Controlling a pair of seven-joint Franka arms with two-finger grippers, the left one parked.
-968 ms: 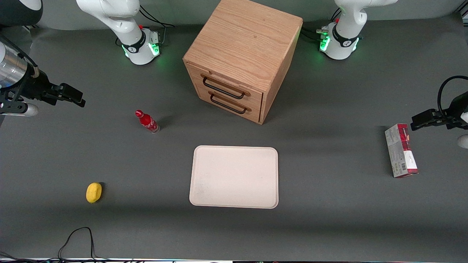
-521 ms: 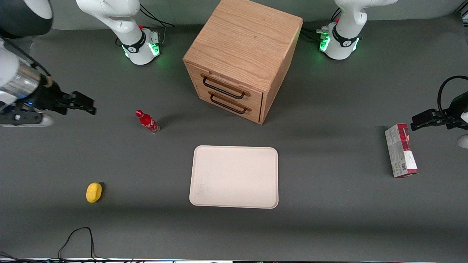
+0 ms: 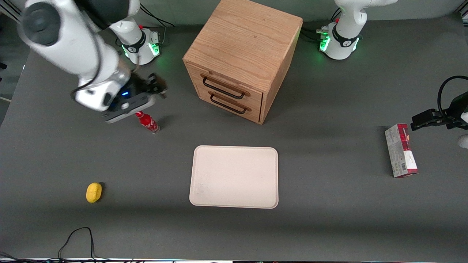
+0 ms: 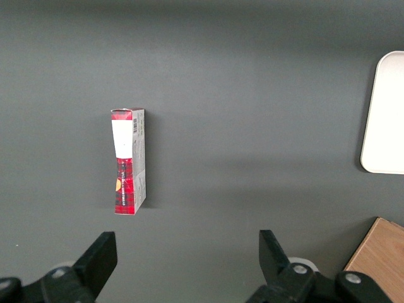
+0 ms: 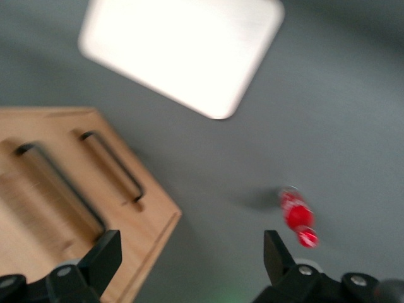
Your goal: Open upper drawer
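Note:
The boxy oak cabinet (image 3: 243, 44) stands at the middle of the table, farther from the front camera than the tray. Its upper drawer (image 3: 252, 95) is shut, with its long black wire handle (image 3: 223, 88) above the bottom drawer's matching handle (image 3: 228, 104). In the right wrist view the upper drawer's handle (image 5: 60, 189) and the bottom one (image 5: 113, 167) both show. My right gripper (image 3: 158, 86) hangs above the table beside the cabinet's front, toward the working arm's end and a little short of the handles. It is open and empty (image 5: 189, 259).
A small red bottle (image 3: 148, 122) stands just below and nearer the camera than the gripper (image 5: 297, 218). A white tray (image 3: 234, 177) lies in front of the cabinet. A yellow object (image 3: 94, 192) lies near the front edge. A red-and-grey box (image 3: 401, 149) lies toward the parked arm's end.
My right arm has swung in from the working arm's end of the table toward the cabinet. The gripper now hangs above the red bottle. The drawers have not moved.

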